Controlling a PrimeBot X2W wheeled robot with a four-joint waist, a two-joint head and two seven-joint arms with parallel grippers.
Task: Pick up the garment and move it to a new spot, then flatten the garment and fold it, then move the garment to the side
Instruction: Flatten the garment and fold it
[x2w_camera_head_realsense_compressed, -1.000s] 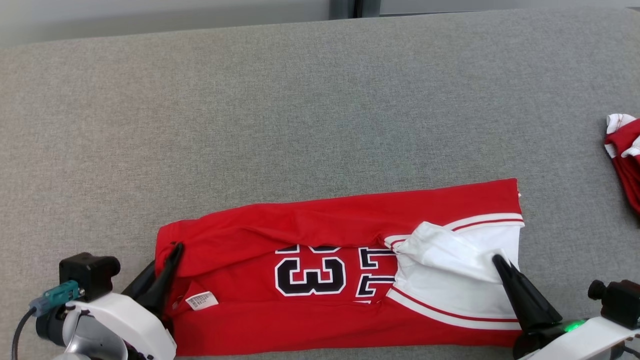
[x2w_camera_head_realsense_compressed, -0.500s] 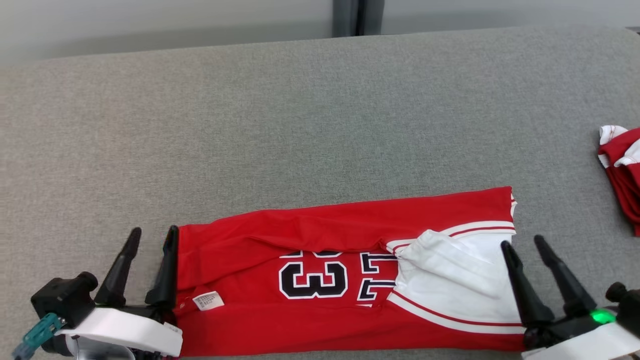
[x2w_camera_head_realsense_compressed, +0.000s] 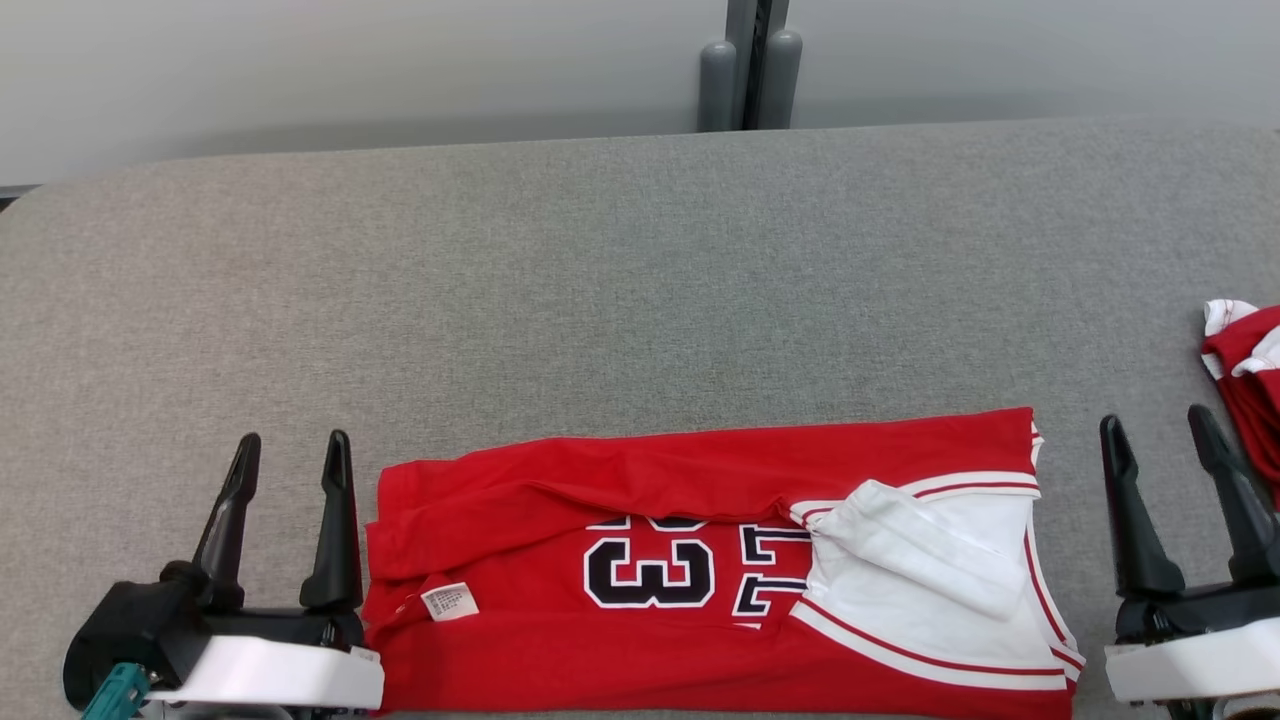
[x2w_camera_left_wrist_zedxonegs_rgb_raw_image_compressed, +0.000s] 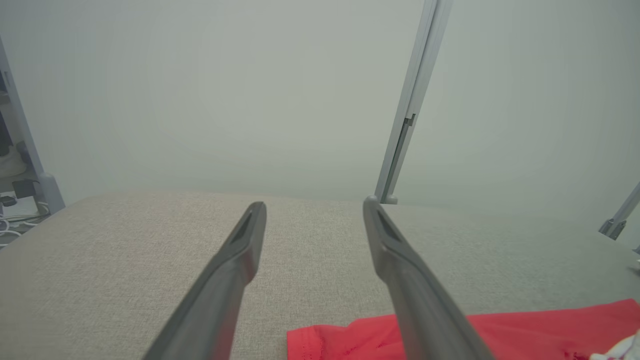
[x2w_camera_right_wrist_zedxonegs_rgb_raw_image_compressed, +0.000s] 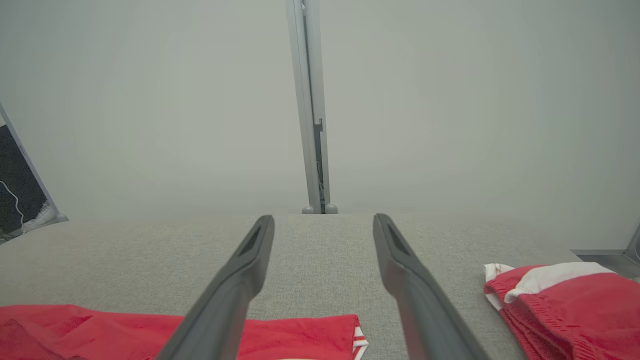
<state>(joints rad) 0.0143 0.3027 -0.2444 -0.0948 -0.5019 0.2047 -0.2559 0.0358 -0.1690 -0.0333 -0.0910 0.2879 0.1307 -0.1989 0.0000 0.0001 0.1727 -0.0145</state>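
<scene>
The garment (x2w_camera_head_realsense_compressed: 680, 520) is a red jersey with white panels and a black "3" showing, folded into a long band near the front edge of the grey table (x2w_camera_head_realsense_compressed: 600, 280). Its red edge also shows in the left wrist view (x2w_camera_left_wrist_zedxonegs_rgb_raw_image_compressed: 525, 325) and the right wrist view (x2w_camera_right_wrist_zedxonegs_rgb_raw_image_compressed: 125, 330). My left gripper (x2w_camera_head_realsense_compressed: 292, 448) stands open just left of the garment's left end, fingers apart, holding nothing. My right gripper (x2w_camera_head_realsense_compressed: 1155, 425) stands open just right of the garment's right end, also holding nothing. Both pairs of fingers point toward the far side of the table.
A second red and white garment (x2w_camera_head_realsense_compressed: 1245, 370) lies bunched at the table's right edge, close beside my right gripper, seen too in the right wrist view (x2w_camera_right_wrist_zedxonegs_rgb_raw_image_compressed: 565, 300). A grey post (x2w_camera_head_realsense_compressed: 748, 65) stands against the pale wall behind the table.
Both grippers were shut on the garment's ends a second ago; they have let go, opened, and drawn outward off the cloth. The head camera has tilted, shifting the whole picture.
</scene>
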